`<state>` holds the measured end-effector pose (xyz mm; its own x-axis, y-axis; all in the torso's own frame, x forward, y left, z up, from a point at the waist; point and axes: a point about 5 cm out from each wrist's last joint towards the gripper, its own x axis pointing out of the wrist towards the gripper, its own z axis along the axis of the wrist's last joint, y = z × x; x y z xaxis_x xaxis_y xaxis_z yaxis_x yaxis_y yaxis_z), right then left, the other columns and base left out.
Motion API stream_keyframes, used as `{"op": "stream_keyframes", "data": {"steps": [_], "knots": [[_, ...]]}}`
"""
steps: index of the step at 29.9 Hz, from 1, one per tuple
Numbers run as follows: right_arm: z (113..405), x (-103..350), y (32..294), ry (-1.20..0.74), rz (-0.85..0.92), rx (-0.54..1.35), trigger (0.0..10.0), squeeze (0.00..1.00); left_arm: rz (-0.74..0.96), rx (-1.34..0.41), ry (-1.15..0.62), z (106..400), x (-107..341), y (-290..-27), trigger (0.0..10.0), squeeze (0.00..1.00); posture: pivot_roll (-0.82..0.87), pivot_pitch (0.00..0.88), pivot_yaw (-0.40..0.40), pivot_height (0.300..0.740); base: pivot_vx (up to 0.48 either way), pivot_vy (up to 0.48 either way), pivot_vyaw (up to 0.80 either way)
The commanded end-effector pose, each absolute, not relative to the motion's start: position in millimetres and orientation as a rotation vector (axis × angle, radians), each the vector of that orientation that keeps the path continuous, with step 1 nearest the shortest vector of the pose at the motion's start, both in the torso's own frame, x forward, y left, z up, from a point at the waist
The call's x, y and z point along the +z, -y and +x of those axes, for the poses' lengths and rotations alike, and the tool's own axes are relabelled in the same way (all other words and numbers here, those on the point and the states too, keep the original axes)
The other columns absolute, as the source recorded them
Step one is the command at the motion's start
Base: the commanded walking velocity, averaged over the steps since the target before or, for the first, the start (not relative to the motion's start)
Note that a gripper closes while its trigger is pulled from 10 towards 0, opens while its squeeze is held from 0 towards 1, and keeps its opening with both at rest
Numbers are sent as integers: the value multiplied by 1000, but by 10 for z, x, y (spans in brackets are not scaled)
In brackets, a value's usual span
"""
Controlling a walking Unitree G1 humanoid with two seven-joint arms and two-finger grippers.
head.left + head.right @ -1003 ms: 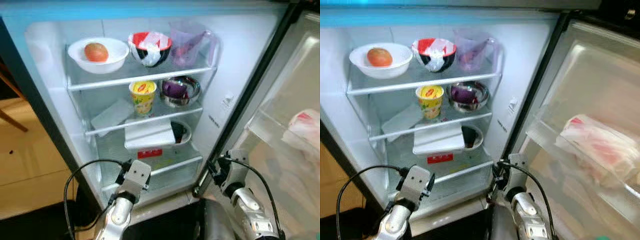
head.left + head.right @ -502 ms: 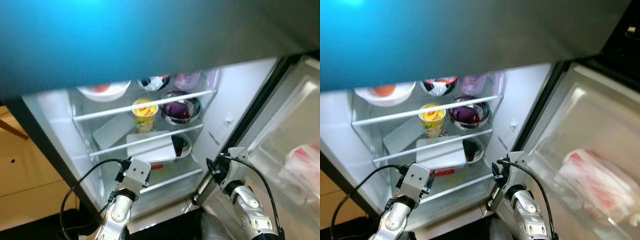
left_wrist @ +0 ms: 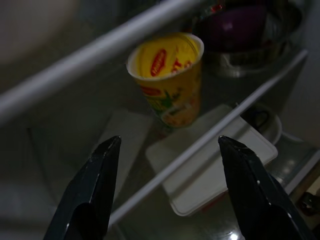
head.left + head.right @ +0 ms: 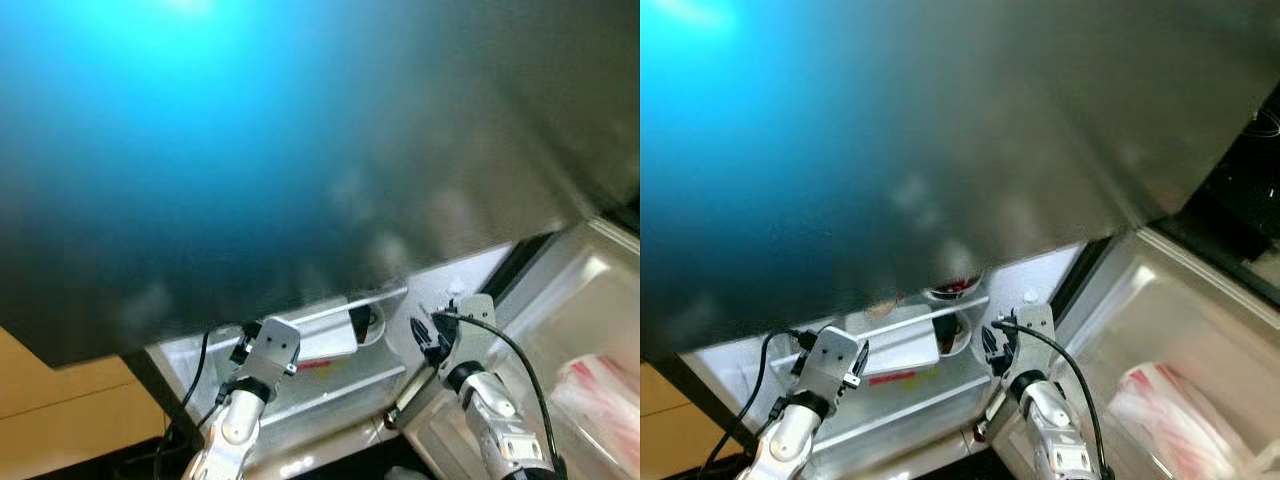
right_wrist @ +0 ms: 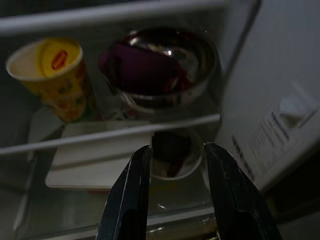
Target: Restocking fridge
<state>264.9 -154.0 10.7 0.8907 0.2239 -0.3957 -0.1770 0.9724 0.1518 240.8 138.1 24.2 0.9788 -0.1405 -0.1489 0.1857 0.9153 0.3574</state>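
Observation:
The open fridge is in front of me, its lower shelves showing under a blurred blue-grey panel. A yellow cup stands on the middle shelf beside a steel bowl holding something purple. On the shelf below lie a flat white container and a small white bowl with dark contents. My left gripper is open, pointing at the cup from a distance. My right gripper is open too, aimed at the small bowl and holding nothing.
The fridge door stands open to the right, with a pink-and-white bag in its shelf. Wooden floor shows at the lower left. Both silver arms are raised toward the fridge's bottom shelf.
My body has risen, lifting the head camera and both arms, so the blurred blue-grey panel now covers most of the view and hides the upper shelves. Both arms stay raised at the lower shelves.

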Motion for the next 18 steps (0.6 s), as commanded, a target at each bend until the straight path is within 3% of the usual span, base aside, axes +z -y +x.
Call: {"op": "stream_keyframes", "data": {"steps": [1, 15, 18], "knots": [[2621, 70, 1586, -437, 104, 190, 10000, 0, 392, -174, -139, 2378, 193, -1401, 10000, 0, -35, 0, -118, 726, 0, 0, 0], [2625, 45, 1621, -459, 94, 175, 10000, 0, 400, -173, -159, 2353, 140, -1426, 10000, 0, -37, 0, -117, 740, 0, 0, 0], [2657, 59, 1737, -460, 75, 147, 10000, 0, 408, -172, -182, 2325, 87, -1451, 10000, 0, -41, 0, -116, 740, 0, 0, 0]]}}
